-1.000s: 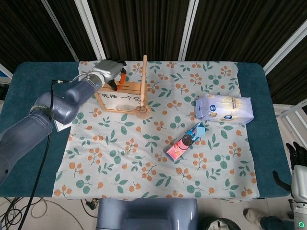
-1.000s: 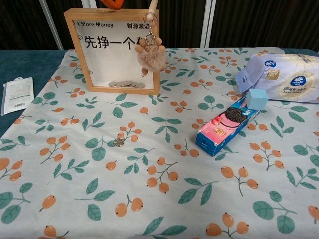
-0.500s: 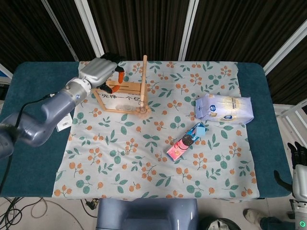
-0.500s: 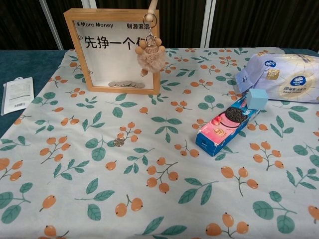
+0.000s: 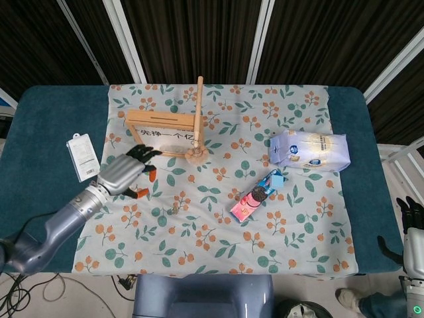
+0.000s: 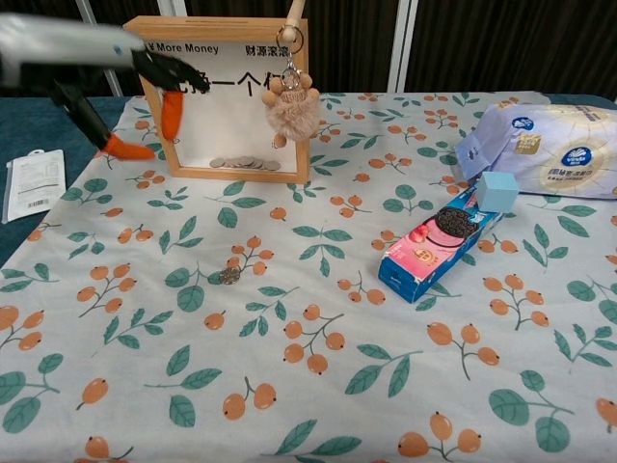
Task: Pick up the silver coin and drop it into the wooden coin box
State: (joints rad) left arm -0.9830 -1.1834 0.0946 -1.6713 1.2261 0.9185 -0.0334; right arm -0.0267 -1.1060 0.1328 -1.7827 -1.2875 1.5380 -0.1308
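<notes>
From the head view, the left hand is hovering over the floral tablecloth, released and holding nothing, its orange-tipped fingers spread. The silver coin is lying on the cloth nearer and to the right of that hand, well apart from it. The wooden coin box is standing farther back, a plush keychain dangling at its right corner. Only this view is showing the right hand, parked off the table's right edge; whether it is clenched I cannot tell.

From the chest view, the left hand is appearing blurred at the upper left, in front of the box, whose window is revealing coins piled inside. The coin is resting nearer, right of the hand. A pink biscuit box, a tissue pack and a white packet are lying around.

Half a second ago, the left hand was above the box's top; it has since come nearer, while the coin has stayed put.
</notes>
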